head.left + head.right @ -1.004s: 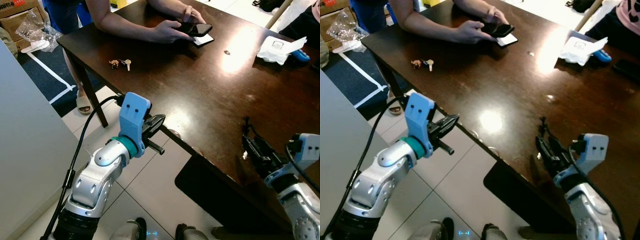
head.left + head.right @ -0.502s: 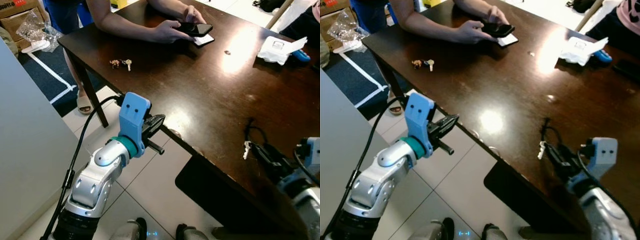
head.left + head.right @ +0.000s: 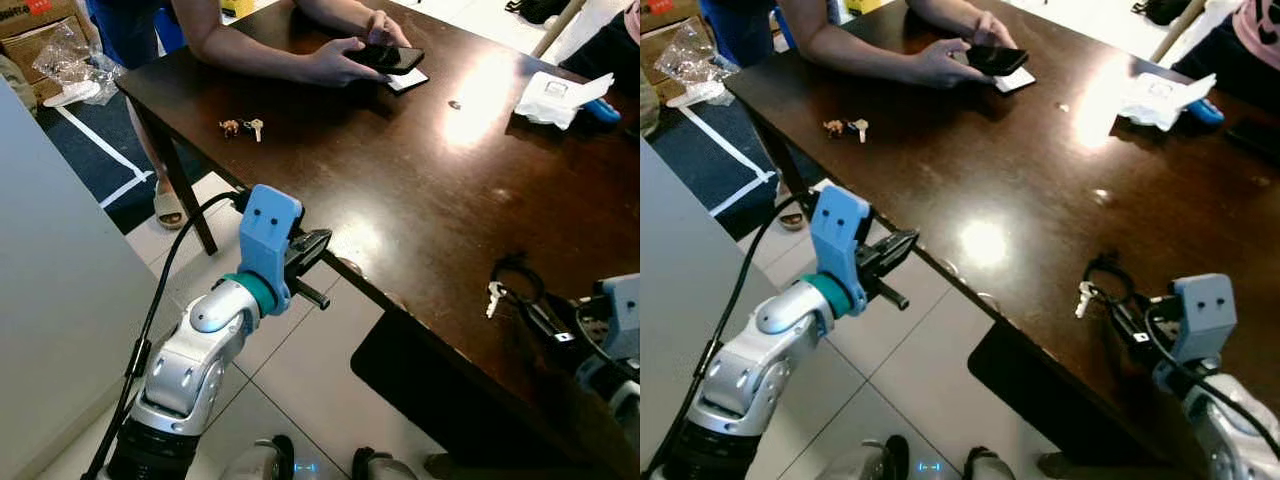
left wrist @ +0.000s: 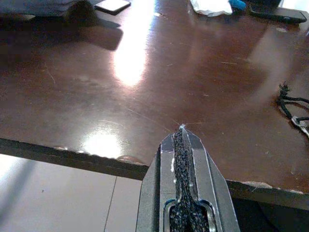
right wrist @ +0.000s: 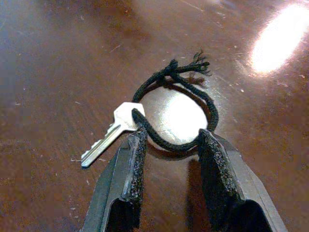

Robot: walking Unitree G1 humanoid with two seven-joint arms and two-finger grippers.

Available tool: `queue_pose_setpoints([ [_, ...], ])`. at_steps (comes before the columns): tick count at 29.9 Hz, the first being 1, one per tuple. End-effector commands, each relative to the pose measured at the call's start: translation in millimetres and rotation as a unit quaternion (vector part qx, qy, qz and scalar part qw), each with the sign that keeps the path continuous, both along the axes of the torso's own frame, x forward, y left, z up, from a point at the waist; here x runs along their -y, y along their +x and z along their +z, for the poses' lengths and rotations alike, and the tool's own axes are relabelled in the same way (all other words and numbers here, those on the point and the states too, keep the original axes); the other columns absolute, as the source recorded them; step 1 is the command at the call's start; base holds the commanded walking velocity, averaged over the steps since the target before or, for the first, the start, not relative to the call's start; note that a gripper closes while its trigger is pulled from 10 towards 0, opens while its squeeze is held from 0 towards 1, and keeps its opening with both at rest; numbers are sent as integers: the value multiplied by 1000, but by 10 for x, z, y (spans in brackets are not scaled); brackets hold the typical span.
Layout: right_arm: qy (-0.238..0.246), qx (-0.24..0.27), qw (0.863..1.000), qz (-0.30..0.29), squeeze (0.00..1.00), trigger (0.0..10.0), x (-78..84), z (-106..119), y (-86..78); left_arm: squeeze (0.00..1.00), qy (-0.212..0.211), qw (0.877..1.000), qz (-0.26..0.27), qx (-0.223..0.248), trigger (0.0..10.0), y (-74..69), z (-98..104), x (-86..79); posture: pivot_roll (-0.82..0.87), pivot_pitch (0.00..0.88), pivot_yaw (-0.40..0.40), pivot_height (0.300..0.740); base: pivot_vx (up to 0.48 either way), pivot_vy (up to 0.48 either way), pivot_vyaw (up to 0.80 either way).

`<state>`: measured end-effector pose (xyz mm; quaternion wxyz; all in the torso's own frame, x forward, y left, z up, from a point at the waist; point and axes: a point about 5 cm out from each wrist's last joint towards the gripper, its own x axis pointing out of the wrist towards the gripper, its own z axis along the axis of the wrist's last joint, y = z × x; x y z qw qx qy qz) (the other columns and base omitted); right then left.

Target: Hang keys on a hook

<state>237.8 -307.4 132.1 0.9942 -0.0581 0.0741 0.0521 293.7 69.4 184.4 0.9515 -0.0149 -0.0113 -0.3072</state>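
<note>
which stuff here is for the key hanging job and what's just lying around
For the job:
- silver key on a black cord loop, lying on the table
- right gripper, open at the loop
- left gripper, shut, at the table edge

Lying about:
- second small key bunch
- phone in a person's hands
- white packet

A silver key (image 3: 1084,296) on a black cord loop (image 3: 1108,279) lies near the dark bench's (image 3: 970,160) front edge, right gripper (image 3: 1124,318) touching the loop.

A silver key (image 5: 112,132) on a knotted black cord loop (image 5: 177,110) is lying flat on the dark worktop (image 5: 58,67), near its front edge.
</note>
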Motion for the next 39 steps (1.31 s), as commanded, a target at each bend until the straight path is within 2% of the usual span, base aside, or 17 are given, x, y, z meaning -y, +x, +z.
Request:
queue_pose_setpoints([
  [1,-10,-18,1000,0,0,10000,2,-106,-23,0,9,1000,3,-12,10000,-15,-78,-16,-52,157,122,740,0,0,0],
  [9,-55,-54,997,-31,0,10000,44,-320,-18,0,9,1000,6,-12,10000,-23,-82,-26,-46,156,120,740,0,0,0],
  [13,-57,-54,996,-40,0,10000,57,-337,-19,0,9,1000,6,-12,10000,-23,-82,-29,-46,156,120,740,0,0,0],
  [16,-47,-50,995,-74,0,10000,79,-360,58,0,9,1000,5,-12,10000,-22,-79,-25,-49,159,127,740,0,0,0],
  [20,-39,-45,995,-77,0,10000,64,-363,89,0,8,1000,4,-12,10000,-22,-78,-24,-49,159,127,740,0,0,0],
  [23,10,-23,996,-90,0,10000,-12,-343,222,0,9,1000,6,-12,10000,-17,-76,-32,-33,162,129,740,0,0,0],
  [26,27,-17,995,-99,0,10000,-31,-340,273,0,9,1000,8,-13,10000,-19,-78,-39,-34,162,131,740,0,0,0],
  [28,52,-11,993,-103,0,10000,-101,-340,369,0,9,1000,9,-14,10000,-24,-84,-46,-31,165,133,740,0,0,0],
  [32,60,-10,994,-87,0,10000,-218,-331,464,0,10,1000,9,-15,10000,-28,-82,-47,-27,166,136,740,0,0,0],
  [34,60,-10,994,-87,0,10000,-218,-331,464,0,10,1000,9,-15,10000,-28,-82,-47,-27,166,136,740,0,0,0],
  [36,65,-6,995,-74,0,10000,-322,-317,548,0,10,1000,11,-14,10000,-25,-77,-52,-19,168,135,740,0,0,0],
  [39,72,2,995,-67,0,10000,-392,-292,603,0,11,1000,13,-15,10000,-27,-78,-63,-14,168,133,740,0,0,0],
])
